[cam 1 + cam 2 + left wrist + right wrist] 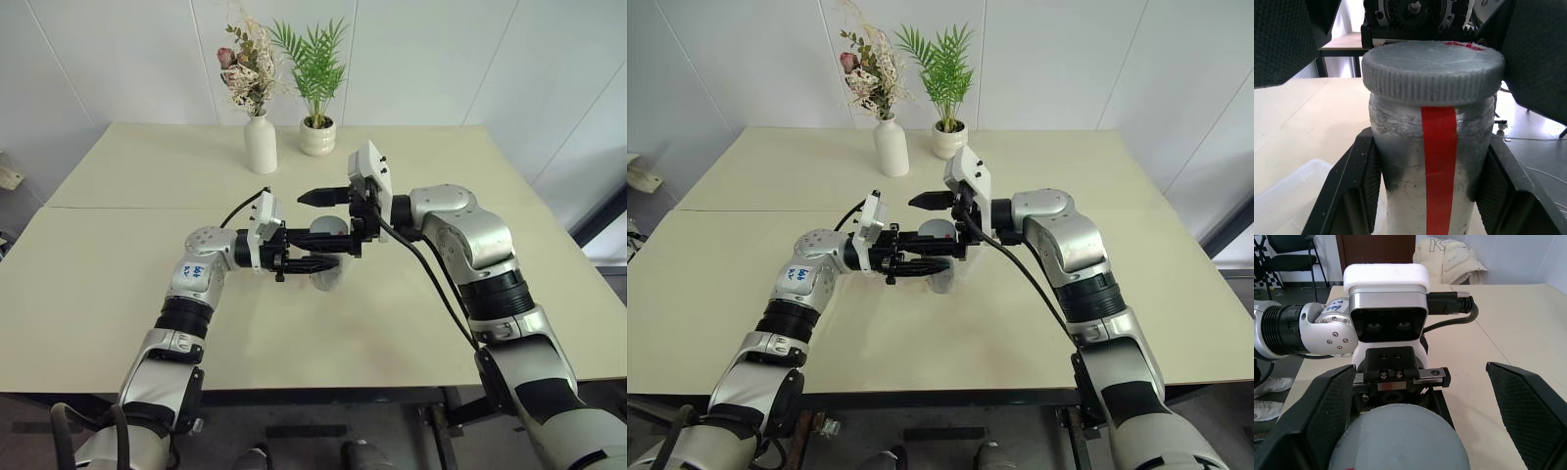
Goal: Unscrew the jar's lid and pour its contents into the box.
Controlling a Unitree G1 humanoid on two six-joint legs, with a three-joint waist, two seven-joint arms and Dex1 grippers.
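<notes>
Jar (1435, 161): above table (118, 274), clamped in left gripper (1425, 181); lid (1432, 68) on; right gripper (1410, 401) spread wide either side of lid, apart from it; box (1288, 196) beneath.

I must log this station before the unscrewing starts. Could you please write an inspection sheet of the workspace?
Surface: beige table, seam across.
Job's things: jar upright, lid still on; clear box beneath it.
Clutter: flower vase, plant pot at far edge.
Grippers: left gripper shut on jar; right gripper open, fingers either side of lid.
Cables: black cable along right arm.
Surroundings: white walls; chair nearby.
</notes>
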